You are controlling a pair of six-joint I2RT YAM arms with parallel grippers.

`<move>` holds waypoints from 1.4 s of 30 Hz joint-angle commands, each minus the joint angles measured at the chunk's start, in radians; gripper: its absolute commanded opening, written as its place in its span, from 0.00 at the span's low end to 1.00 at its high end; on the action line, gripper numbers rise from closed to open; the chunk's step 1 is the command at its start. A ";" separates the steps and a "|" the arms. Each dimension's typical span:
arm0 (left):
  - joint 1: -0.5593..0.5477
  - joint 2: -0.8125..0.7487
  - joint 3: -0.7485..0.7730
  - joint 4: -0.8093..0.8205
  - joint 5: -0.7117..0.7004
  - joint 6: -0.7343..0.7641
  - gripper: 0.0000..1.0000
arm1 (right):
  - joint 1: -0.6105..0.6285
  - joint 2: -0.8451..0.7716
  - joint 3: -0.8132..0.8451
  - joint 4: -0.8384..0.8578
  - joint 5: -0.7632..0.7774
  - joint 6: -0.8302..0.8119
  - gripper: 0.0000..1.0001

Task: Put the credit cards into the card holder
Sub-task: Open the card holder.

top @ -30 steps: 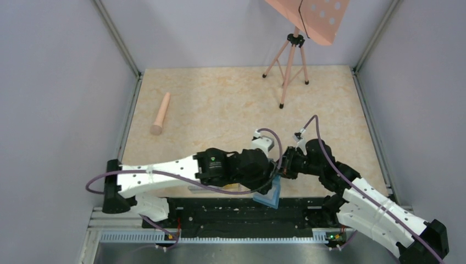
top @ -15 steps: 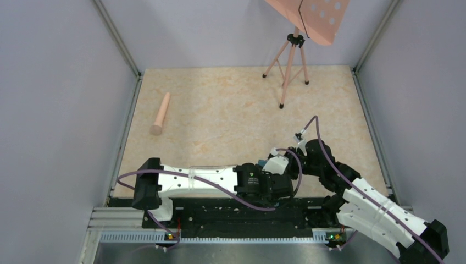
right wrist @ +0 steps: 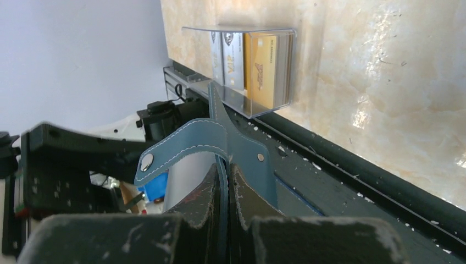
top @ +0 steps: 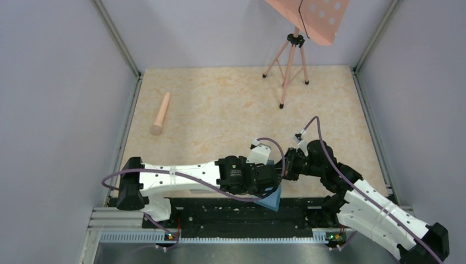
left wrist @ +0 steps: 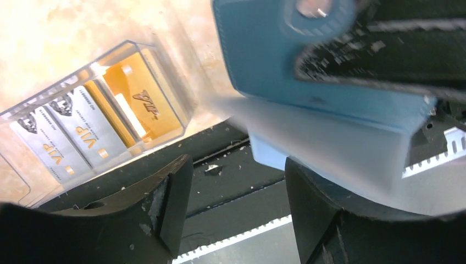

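Left gripper is back beside the card holder, jaws apart — right gripper clamps it, credit cards still in clear box.

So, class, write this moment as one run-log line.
right gripper: shut on card holder | left gripper: open near it | credit cards: in clear box

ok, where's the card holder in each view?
Top external: card holder bottom centre, a teal wedge over the black base rail.
Left wrist: upper right, blurred.
Right wrist: centre, pinched in the right gripper.
Shared landmark: that rail, beneath it in all three.
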 commanded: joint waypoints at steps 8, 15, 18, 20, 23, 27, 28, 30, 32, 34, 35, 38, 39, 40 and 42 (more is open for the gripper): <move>0.096 -0.095 -0.067 0.136 0.019 0.050 0.79 | -0.009 -0.076 -0.033 0.116 -0.111 0.028 0.00; 0.159 -0.231 -0.245 0.395 0.181 0.092 0.88 | -0.009 -0.104 -0.048 0.175 -0.144 0.050 0.00; 0.206 -0.347 -0.384 0.574 0.301 0.103 0.90 | -0.010 -0.108 -0.051 0.224 -0.166 0.066 0.00; 0.242 -0.425 -0.477 0.693 0.393 0.106 0.90 | -0.009 -0.110 -0.051 0.270 -0.183 0.079 0.00; 0.282 -0.545 -0.594 0.834 0.486 0.104 0.90 | -0.009 -0.110 -0.052 0.349 -0.206 0.107 0.00; 0.322 -0.640 -0.692 0.952 0.588 0.099 0.91 | -0.009 -0.095 -0.048 0.441 -0.234 0.143 0.00; 0.329 -0.654 -0.704 0.977 0.612 0.099 0.91 | -0.009 -0.090 -0.043 0.457 -0.239 0.149 0.00; 0.340 -0.672 -0.729 1.032 0.657 0.089 0.91 | -0.009 -0.077 -0.032 0.472 -0.249 0.148 0.00; 0.347 -0.675 -0.745 1.102 0.698 0.078 0.90 | -0.009 -0.062 -0.016 0.478 -0.261 0.143 0.00; 0.349 -0.670 -0.752 1.156 0.730 0.070 0.89 | -0.008 -0.051 -0.003 0.485 -0.267 0.137 0.00; 0.349 -0.665 -0.750 1.176 0.741 0.068 0.87 | -0.009 -0.048 0.003 0.490 -0.269 0.137 0.00; 0.351 -0.655 -0.748 1.219 0.760 0.064 0.75 | -0.009 -0.042 0.012 0.499 -0.268 0.136 0.00; 0.350 -0.655 -0.749 1.229 0.758 0.063 0.69 | -0.009 -0.041 0.010 0.504 -0.269 0.138 0.00; 0.352 -0.656 -0.751 1.237 0.757 0.060 0.63 | -0.009 -0.041 0.008 0.509 -0.268 0.141 0.00; 0.353 -0.661 -0.755 1.251 0.751 0.056 0.56 | -0.010 -0.041 0.001 0.526 -0.270 0.147 0.00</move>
